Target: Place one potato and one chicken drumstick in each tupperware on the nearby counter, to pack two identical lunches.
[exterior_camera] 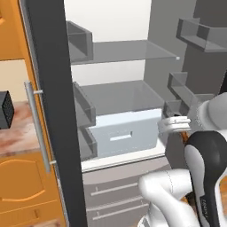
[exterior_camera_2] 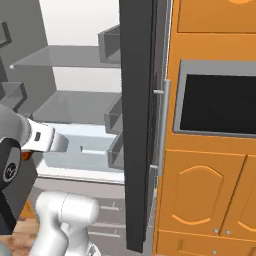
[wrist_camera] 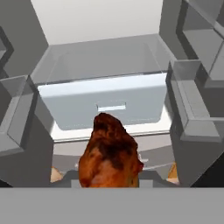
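Claw (wrist_camera: 109, 183), fingertips hidden, apparently grips chicken drumstick (wrist_camera: 110, 155).

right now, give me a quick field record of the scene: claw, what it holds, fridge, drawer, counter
claw: shut on the chicken drumstick, fat end toward the camera
position: in front of the open fridge, level with the drawer
fridge doors: both open, door bins in sight
drawer: pale crisper drawer, shut
shelves: grey, nothing seen on them
counter: marble worktop to the left, with a black appliance on it
tupperware: cannot tell from here
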